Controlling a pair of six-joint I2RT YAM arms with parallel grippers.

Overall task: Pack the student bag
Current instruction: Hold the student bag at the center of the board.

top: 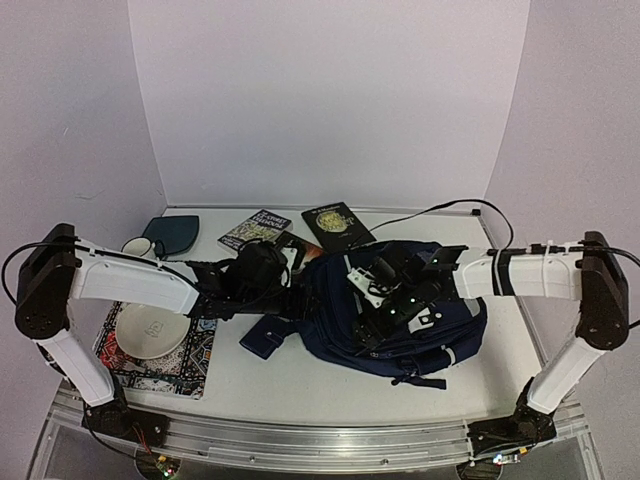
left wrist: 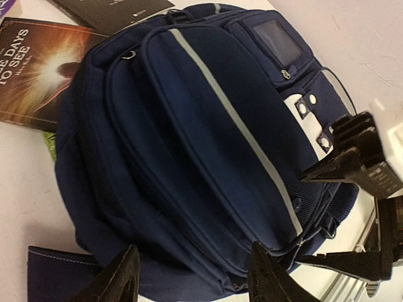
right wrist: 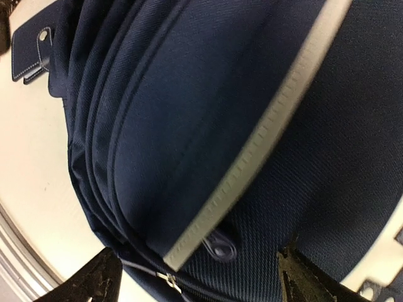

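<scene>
The student bag (top: 440, 335) is a big navy backpack with thin white stripes, lying on its side right of the table's middle. My left gripper (top: 300, 285) reaches in from the left at the bag's left end. In the left wrist view the left gripper (left wrist: 195, 280) is open, its dark fingers (left wrist: 119, 280) straddling the bag (left wrist: 208, 157) without pinching it. My right gripper (top: 385, 275) hangs over the bag's top from the right. Seen from the right wrist, the right gripper (right wrist: 201, 283) is wide open just above the bag (right wrist: 189, 113), near a zip pull (right wrist: 217, 245).
A small navy wallet (top: 268, 340) lies against the bag's left side. Three books (top: 255, 230) (top: 338, 225) (top: 300, 248) lie behind it. A teal pouch (top: 172, 232) and a mug (top: 137, 247) sit at the back left. A white plate (top: 150, 330) rests on a patterned mat (top: 195, 365).
</scene>
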